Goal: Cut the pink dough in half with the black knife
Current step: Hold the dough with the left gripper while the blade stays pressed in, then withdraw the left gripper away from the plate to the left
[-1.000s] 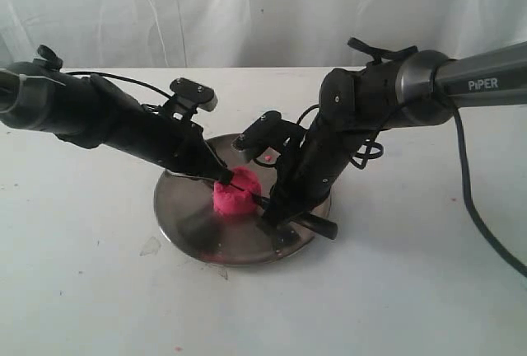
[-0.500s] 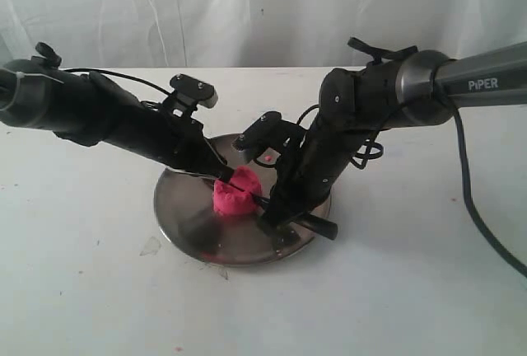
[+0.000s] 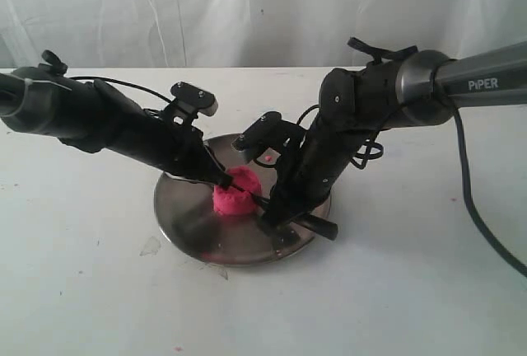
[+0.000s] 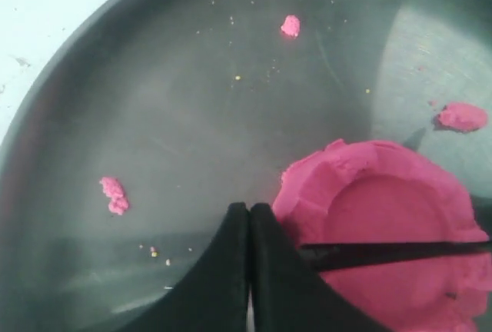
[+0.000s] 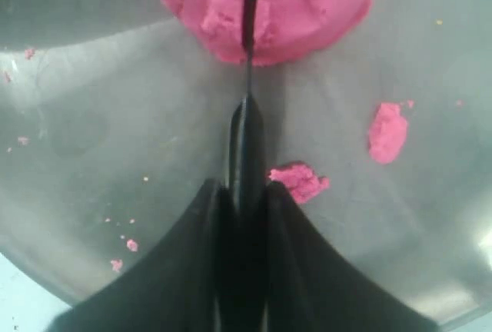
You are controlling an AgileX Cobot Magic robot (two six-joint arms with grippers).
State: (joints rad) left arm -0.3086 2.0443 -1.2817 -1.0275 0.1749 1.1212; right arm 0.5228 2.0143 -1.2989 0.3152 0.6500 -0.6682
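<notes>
We are mid-cut: our right hand (image 5: 244, 194) grips the black knife (image 5: 249, 9), blade across the pink dough (image 3: 234, 194) on the metal plate (image 3: 185, 216); left hand (image 4: 250, 220) pinched shut beside it. Next, press straight down.

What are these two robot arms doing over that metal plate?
They are cutting a lump of pink dough that sits on the plate. The right fingers are shut on a black knife, whose blade lies across the top of the dough. The left fingers are shut and appear to pinch the blade's tip at the dough's other side. The dough looks to be in one piece, with small pink crumbs scattered around.
</notes>
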